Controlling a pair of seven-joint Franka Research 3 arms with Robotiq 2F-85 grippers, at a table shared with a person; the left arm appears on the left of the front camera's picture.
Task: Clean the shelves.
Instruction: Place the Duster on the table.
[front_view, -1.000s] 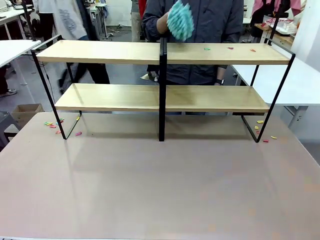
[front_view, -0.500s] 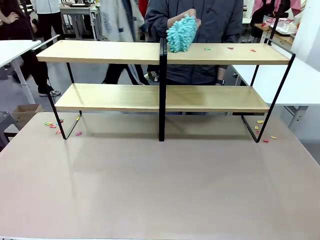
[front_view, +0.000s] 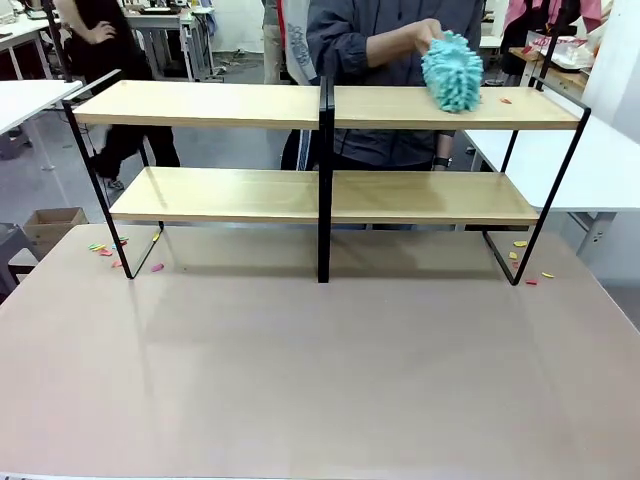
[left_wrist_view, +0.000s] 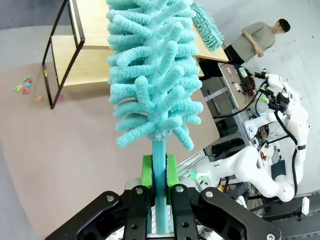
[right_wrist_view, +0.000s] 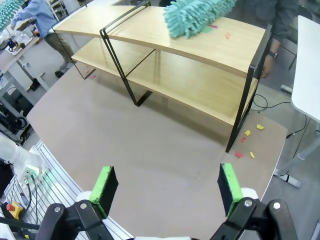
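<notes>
The shelves (front_view: 220, 192), two long light wooden boards in a black frame, stand across the far half of the table; they also show in the left wrist view (left_wrist_view: 90, 30) and in the right wrist view (right_wrist_view: 200, 80). A person behind them presses a fluffy teal duster (front_view: 452, 70) (right_wrist_view: 195, 17) onto the right half of the top board. My left gripper (left_wrist_view: 159, 170) is shut on the handle of a second teal duster (left_wrist_view: 152, 75), which it holds upright above the table. My right gripper (right_wrist_view: 167, 185) hangs open over the table's near side, holding nothing.
Small coloured scraps lie on the top board's right end (front_view: 505, 100), on the table by the left leg (front_view: 105, 250) and by the right leg (front_view: 525, 265). White tables stand at left (front_view: 30, 95) and right (front_view: 600, 170). A cardboard box (front_view: 50, 225) sits on the floor.
The person's duster swept right along the top board from the central post, and two scraps in the board's middle now lie by the duster. People in the background walked on.
</notes>
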